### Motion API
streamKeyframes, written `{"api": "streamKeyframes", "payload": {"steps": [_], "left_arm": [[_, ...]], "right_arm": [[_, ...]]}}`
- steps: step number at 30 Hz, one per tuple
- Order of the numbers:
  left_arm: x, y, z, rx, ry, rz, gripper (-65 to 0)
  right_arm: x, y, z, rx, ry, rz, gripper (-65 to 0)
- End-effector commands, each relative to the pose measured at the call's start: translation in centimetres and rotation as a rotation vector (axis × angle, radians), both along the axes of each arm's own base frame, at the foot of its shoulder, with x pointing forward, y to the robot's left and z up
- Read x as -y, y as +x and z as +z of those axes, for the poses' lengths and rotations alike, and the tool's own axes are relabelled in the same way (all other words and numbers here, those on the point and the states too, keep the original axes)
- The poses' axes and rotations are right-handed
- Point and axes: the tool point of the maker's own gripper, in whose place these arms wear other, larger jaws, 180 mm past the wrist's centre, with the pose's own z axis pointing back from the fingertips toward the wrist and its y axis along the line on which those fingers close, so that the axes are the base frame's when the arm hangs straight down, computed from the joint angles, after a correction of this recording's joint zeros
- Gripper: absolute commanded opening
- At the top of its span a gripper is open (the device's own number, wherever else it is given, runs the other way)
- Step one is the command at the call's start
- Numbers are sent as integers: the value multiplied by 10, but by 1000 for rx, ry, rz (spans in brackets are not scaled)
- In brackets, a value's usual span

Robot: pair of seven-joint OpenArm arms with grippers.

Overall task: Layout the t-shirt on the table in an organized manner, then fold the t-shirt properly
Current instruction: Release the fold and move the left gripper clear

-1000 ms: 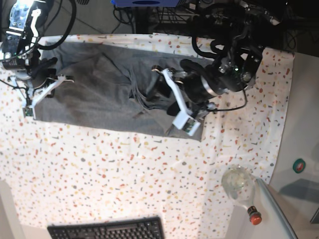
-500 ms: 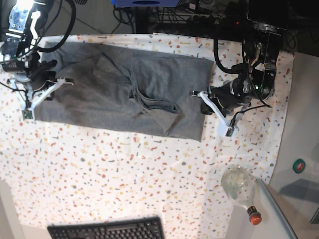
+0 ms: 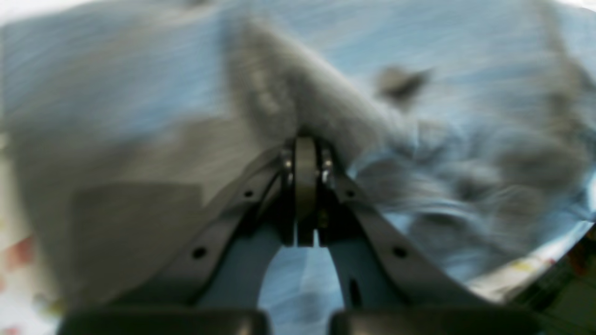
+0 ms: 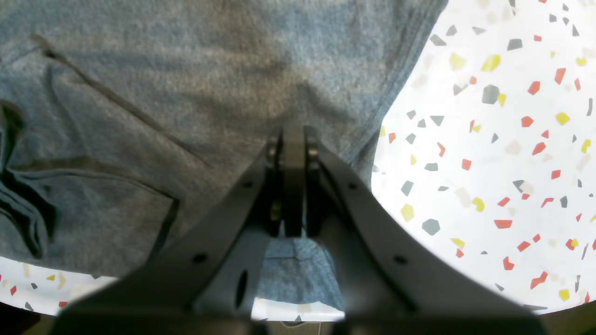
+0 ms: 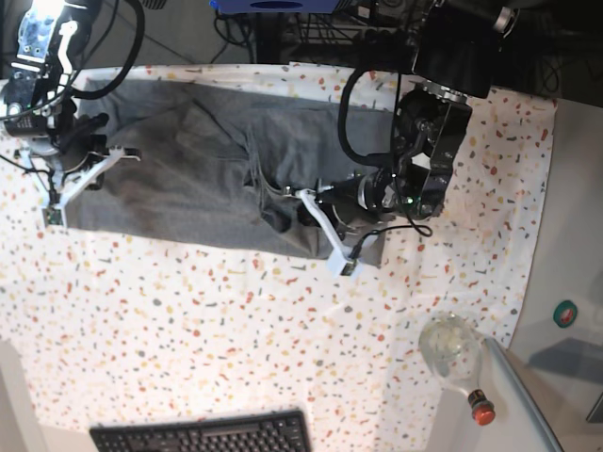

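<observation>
Back over the plain heather-grey knit t-shirt (image 5: 207, 174) on the speckled white worktop (image 5: 236, 339) from beside its edge, left gripper (image 5: 311, 221) now clamped on a raised ridge of cloth, right gripper (image 5: 80, 165) held shut and empty above the far end — likely readying a fold.

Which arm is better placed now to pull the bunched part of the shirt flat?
The left: its tool is shut by the bunched folds of the shirt; the right tool is at the far, flatter end.
</observation>
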Motion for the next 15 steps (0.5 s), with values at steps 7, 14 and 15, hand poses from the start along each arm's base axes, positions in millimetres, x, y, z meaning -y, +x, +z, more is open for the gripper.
{"api": "streamKeyframes", "payload": {"steps": [7, 14, 15], "left_arm": [[57, 15, 27, 72, -64, -103, -650], [131, 21, 63, 115, -172, -186, -650], [133, 23, 73, 142, -186, -185, -650]], "right_arm": [[4, 11, 11, 48, -11, -1, -650], [1, 19, 15, 65, -8, 4, -650], [1, 17, 15, 63, -8, 6, -650]]}}
